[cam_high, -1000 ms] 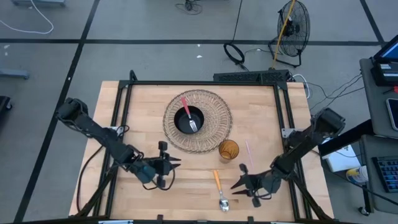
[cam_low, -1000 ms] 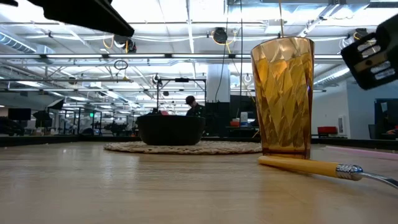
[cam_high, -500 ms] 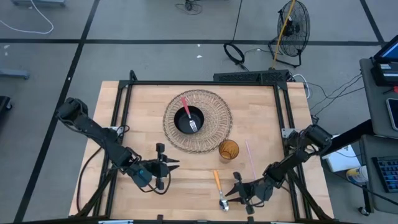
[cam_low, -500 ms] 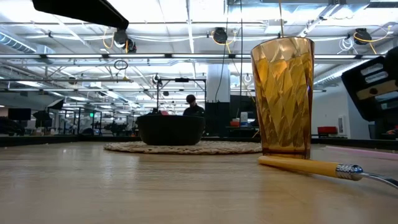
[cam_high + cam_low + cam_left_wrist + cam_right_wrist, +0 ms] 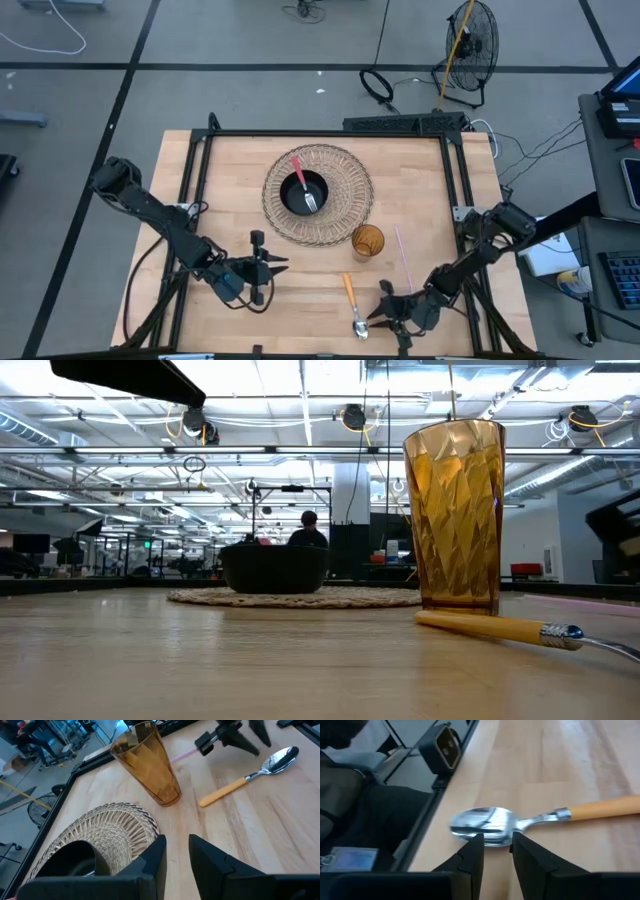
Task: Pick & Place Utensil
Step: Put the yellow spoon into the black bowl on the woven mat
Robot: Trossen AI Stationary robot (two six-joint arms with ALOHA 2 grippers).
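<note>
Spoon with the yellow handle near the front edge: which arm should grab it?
Right. The right gripper sits right beside the spoon, its bowl just past the open fingers in the right wrist view. The left gripper waits farther off, across the table.

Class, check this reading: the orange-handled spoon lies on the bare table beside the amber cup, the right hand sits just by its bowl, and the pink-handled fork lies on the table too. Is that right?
Not quite. The pink-handled fork rests in the black bowl on the woven mat, as the high view shows. The rest stands: the orange-handled spoon lies on the table near the amber cup, with the right hand by its bowl.
</note>
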